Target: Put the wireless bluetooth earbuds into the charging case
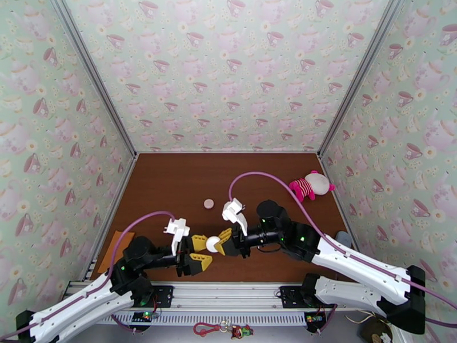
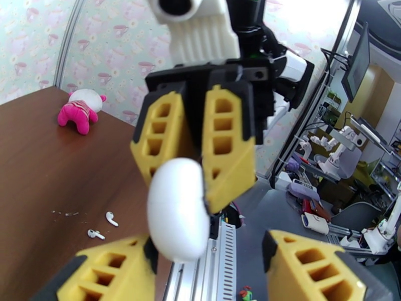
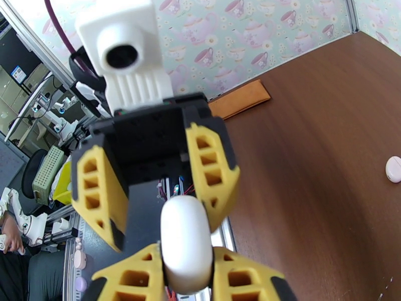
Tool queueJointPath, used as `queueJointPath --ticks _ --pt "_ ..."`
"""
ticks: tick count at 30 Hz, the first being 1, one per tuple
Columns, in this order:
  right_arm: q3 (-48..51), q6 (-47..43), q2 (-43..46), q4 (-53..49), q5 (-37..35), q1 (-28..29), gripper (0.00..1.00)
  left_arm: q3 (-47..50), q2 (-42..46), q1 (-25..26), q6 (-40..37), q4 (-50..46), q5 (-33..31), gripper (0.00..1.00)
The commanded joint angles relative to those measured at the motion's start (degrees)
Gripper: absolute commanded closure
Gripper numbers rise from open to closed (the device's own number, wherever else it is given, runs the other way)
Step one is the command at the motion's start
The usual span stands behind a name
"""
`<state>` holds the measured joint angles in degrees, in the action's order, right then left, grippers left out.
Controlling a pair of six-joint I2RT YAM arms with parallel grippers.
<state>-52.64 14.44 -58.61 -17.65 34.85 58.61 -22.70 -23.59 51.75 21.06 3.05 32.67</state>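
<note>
The right gripper is clamping the case narrowly across its thickness. It is holding the case in the air over the near edge of the table, about midway along. The left gripper is facing it nose to nose, its jaws standing open on either side of the case and gripping nothing. Two earbuds are lying on the table near that edge, just beside each other. A second case is sitting toward the middle.

The case is looking light, hard and glossy, so a pinch on its rounded rim is likely to slip; the flatter faces are offering the better hold. The earbuds are looking tiny and light, best pinched by the body. Both arms are reaching low and level, forearms angling inward.
</note>
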Motion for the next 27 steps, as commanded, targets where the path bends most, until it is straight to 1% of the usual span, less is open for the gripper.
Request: queueJointPath --ticks 1,6,8,10,14,18,20,23,25,27 --pt "-2.6 -2.8 -0.5 -4.2 3.0 0.5 1.00 -3.9 0.1 -1.2 -5.2 -10.9 5.4 0.40" --pt "-4.2 -3.6 -2.5 -6.1 6.2 0.5 1.00 -7.8 -4.5 -3.0 -9.4 -16.0 10.4 0.45" --pt "-4.6 -3.7 -3.2 -6.4 7.2 0.5 1.00 -8.6 -6.3 -3.6 -10.2 -16.0 11.6 0.49" --pt "-4.8 -3.6 -3.5 -6.3 7.6 0.6 1.00 -8.9 -7.8 -4.1 -10.7 -15.1 12.9 0.50" --pt "-4.5 -3.4 -3.7 -6.4 8.2 0.9 1.00 -9.3 -10.3 -4.9 -10.7 -13.6 14.8 0.59" --pt "-4.3 -3.7 -3.8 -7.2 7.7 1.1 1.00 -9.7 -11.1 -5.6 -10.6 -12.9 15.9 0.64" --pt "-4.2 -3.8 -4.0 -7.3 7.5 1.2 1.00 -9.7 -11.4 -6.0 -10.2 -12.0 16.2 0.70" --pt "-4.0 -3.6 -3.9 -6.8 7.7 1.3 1.00 -9.0 -11.6 -6.1 -8.2 -9.3 16.4 0.77" --pt "-3.9 -3.7 -3.8 -6.8 6.9 1.3 1.00 -8.7 -11.9 -6.2 -7.0 -7.6 16.7 0.78" --pt "-4.3 -4.2 -4.0 -7.6 6.5 1.4 1.00 -8.7 -12.3 -6.2 -6.1 -6.8 17.2 0.82"
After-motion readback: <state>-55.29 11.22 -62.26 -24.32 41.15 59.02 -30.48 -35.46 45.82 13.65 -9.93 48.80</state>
